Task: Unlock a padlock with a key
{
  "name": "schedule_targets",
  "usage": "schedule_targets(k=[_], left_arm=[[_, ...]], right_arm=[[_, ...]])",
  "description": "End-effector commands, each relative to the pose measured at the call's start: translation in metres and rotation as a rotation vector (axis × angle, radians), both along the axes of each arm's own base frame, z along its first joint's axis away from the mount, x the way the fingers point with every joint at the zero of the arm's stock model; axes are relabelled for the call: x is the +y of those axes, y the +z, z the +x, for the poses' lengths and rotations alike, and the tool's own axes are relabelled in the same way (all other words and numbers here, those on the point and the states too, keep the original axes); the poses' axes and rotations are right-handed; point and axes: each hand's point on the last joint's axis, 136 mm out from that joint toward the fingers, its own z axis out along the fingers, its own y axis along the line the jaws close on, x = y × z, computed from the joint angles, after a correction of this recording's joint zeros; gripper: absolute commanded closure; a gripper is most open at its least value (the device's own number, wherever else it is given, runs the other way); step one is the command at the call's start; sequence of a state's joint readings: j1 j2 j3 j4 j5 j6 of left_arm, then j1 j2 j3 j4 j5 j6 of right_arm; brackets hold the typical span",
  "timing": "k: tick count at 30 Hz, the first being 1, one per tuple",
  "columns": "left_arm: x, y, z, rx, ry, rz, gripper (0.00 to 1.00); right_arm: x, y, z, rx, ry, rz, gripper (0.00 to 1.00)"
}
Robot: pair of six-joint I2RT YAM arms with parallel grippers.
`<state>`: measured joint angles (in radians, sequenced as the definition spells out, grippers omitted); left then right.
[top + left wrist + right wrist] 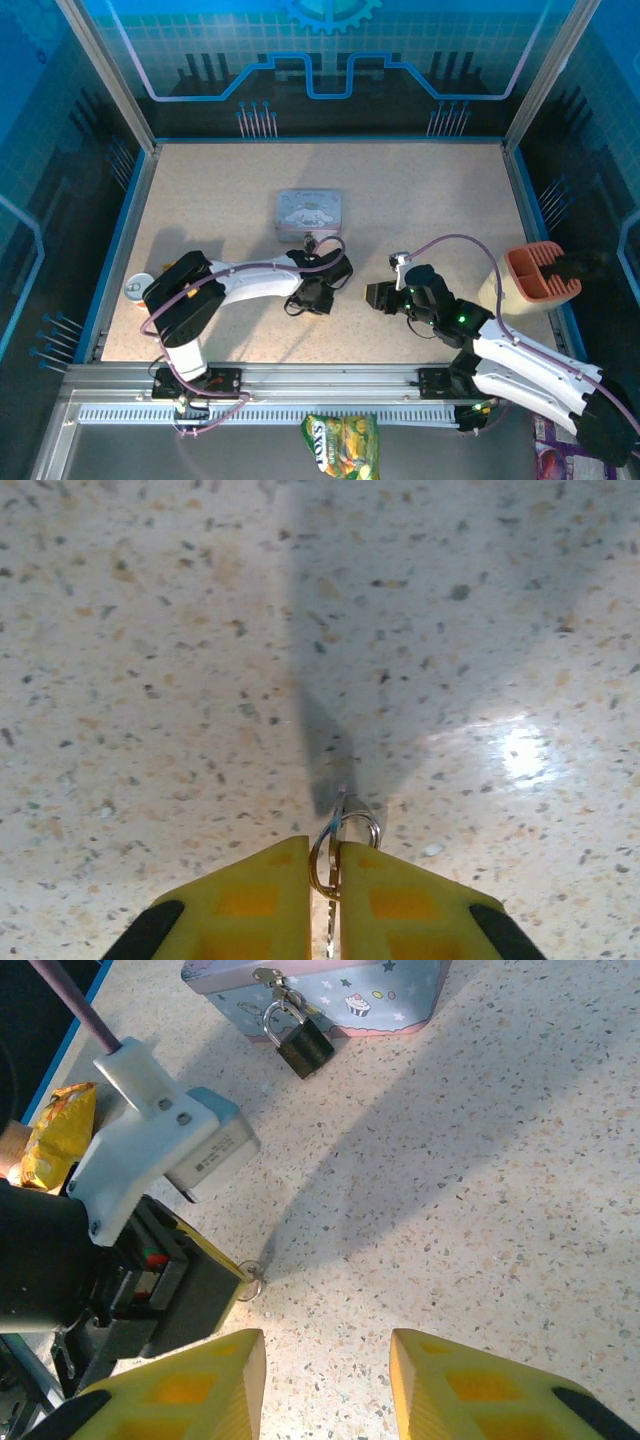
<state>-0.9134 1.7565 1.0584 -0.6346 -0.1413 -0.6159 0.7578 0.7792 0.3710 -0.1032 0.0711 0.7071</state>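
The padlock is small and dark with a silvery shackle. It hangs from the latch of the pale blue cartoon tin and rests on the table; from above the padlock sits at the front of the tin. My left gripper is shut on the key, whose ring pokes out past the yellow fingertips close to the table. The left gripper is in front of the tin. My right gripper stands open over bare table, with the key ring just to its left.
A terracotta-coloured holder stands at the right edge of the table. A small round object lies at the left edge. A snack packet lies in front of the table rail. The right gripper is close to the left one.
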Motion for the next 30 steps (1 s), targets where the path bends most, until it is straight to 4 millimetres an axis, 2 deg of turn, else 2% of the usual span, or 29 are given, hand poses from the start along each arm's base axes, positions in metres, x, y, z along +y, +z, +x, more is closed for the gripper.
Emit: schedule_targets(k=[1, 8, 11, 16, 19, 21, 23, 26, 30], left_arm=[[0.001, 0.003, 0.005, -0.027, -0.034, -0.047, 0.90], [-0.005, 0.010, 0.006, -0.037, -0.052, -0.157, 0.94], [-0.013, 0.019, 0.008, -0.046, -0.077, -0.245, 0.95], [-0.025, 0.047, 0.006, -0.100, -0.192, -0.365, 0.98], [-0.033, 0.062, 0.003, -0.137, -0.279, -0.423, 0.99], [-0.036, 0.074, 0.004, -0.189, -0.334, -0.458, 1.00], [-0.039, 0.086, 0.005, -0.243, -0.385, -0.482, 1.00], [-0.046, 0.108, 0.003, -0.317, -0.474, -0.541, 1.00], [-0.055, 0.133, -0.004, -0.387, -0.595, -0.615, 1.00]], right_arm=[[0.001, 0.011, 0.005, -0.027, -0.007, 0.026, 0.62], [0.002, 0.008, 0.005, -0.026, -0.002, 0.031, 0.62], [0.008, 0.010, 0.004, -0.038, 0.030, 0.044, 0.63], [0.029, 0.019, -0.007, -0.199, 0.248, 0.034, 0.63], [0.040, 0.026, -0.016, -0.366, 0.403, -0.006, 0.63], [0.051, 0.039, -0.027, -0.535, 0.533, -0.015, 0.62], [0.050, 0.047, -0.023, -0.619, 0.533, -0.024, 0.58], [0.055, 0.052, -0.027, -0.659, 0.614, 0.003, 0.56], [0.063, 0.050, -0.030, -0.573, 0.698, 0.087, 0.67]])
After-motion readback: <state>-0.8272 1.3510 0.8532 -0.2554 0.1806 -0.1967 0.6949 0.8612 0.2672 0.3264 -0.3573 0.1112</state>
